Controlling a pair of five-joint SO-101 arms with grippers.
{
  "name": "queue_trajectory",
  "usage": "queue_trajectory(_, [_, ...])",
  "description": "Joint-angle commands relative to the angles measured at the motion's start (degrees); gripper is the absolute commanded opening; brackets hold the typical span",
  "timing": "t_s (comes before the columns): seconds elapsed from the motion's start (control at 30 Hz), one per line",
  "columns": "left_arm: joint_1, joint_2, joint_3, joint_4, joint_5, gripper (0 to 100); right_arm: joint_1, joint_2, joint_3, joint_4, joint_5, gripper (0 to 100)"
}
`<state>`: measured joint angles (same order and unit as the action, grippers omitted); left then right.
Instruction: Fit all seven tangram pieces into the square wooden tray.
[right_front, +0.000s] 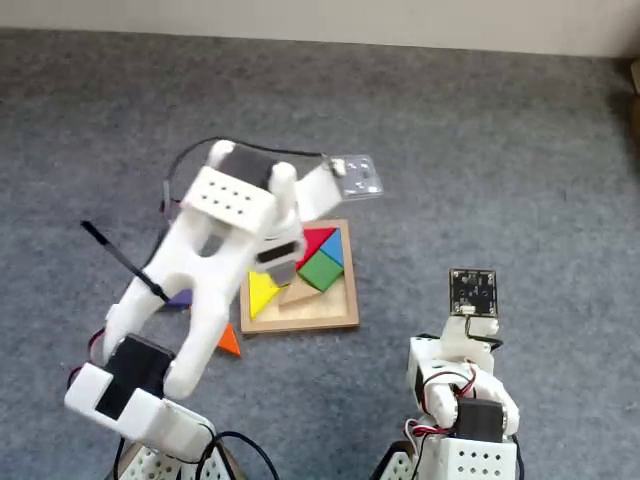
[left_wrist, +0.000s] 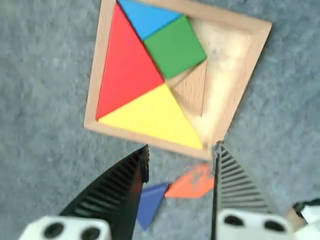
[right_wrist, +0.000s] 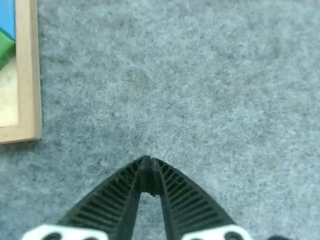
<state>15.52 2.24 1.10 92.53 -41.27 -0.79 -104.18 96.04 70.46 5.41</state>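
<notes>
Overhead and wrist views, common tray (right_front: 300, 323)

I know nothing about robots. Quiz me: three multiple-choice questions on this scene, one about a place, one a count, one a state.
1. Where is the orange piece? A in the tray; B on the carpet beside the tray; C on top of an arm.
2. How many pieces lie in the tray? A three; B five; C seven.
3. The right gripper is: A shut; B wide open; C holding a piece.
B: it lies outside the rim. B: red, yellow, blue, green, bare wood. A: its fingers meet.
</notes>
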Motion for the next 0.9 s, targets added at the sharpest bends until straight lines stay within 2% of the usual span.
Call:
queue_trajectory(0.0, [-5.2,-2.8,-0.8,3.8,-9.1,22,0.7,-0.7,3.8,-1.1,0.3,0.5])
queue_trajectory(0.13, [-8.7,-3.3,5.9,4.1,-18.1,22,0.7,-0.7,3.8,-1.1,0.4,0.5])
queue_trajectory(0.23, [-9.1,-3.3,10.2,3.5,-19.3,22,0.7,-0.7,3.8,-1.1,0.4,0.5])
queue_trajectory(0.3, [-8.6,-3.3,11.4,-1.0,-16.4,21,0.7,-0.7,3.8,-1.1,0.4,0.5])
queue_trajectory(0.4, [-6.7,-2.9,11.6,-8.6,-6.3,21,0.7,-0.7,3.8,-1.2,0.4,0.5])
queue_trajectory(0.5, [-3.6,-2.9,12.0,-12.4,-0.1,21,0.7,-0.7,3.8,-1.2,0.4,0.5])
queue_trajectory(0.67, [1.5,-2.8,18.2,-18.3,5.2,21,0.7,-0.7,3.9,-1.3,0.3,0.5])
queue_trajectory(0.87, [2.2,-2.8,29.6,-34.1,5.9,21,0.7,-0.7,3.9,-1.3,0.3,0.5])
